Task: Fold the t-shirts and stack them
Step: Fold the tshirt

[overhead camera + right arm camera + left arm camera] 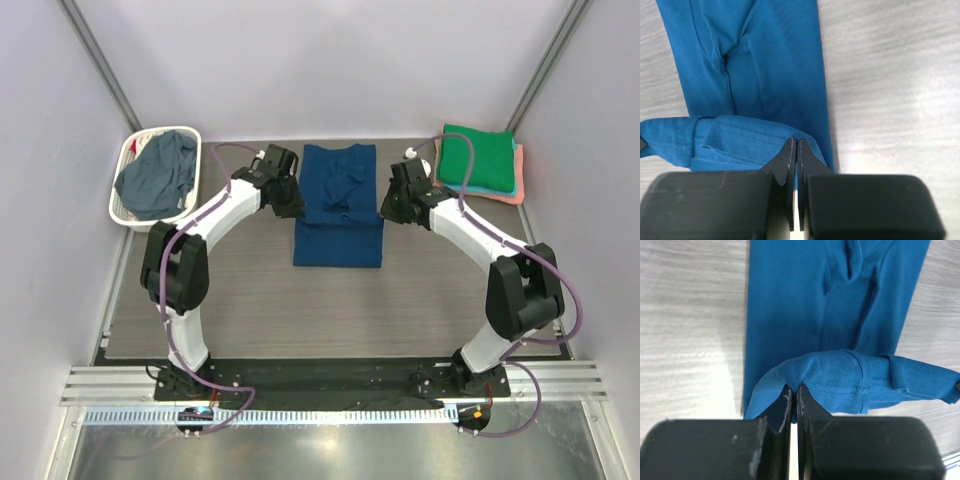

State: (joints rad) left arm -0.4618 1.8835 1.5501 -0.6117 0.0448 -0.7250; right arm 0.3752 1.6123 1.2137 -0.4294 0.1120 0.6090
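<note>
A blue t-shirt (338,215) lies lengthwise in the middle of the table, its sides folded in. My left gripper (291,205) is shut on its left edge; the left wrist view shows the pinched hem (805,377) lifted at my left gripper's (794,387) tips. My right gripper (387,208) is shut on its right edge, the fold (740,135) raised at my right gripper's (796,142) tips. A green t-shirt (480,160) lies folded on teal and coral ones (516,186) at the back right. A slate grey-blue t-shirt (158,172) is crumpled in the basket.
The white slotted basket (124,200) stands at the back left by the left wall. The grey wood-grain table (250,310) ends at metal rails in front. White walls close in on both sides and behind.
</note>
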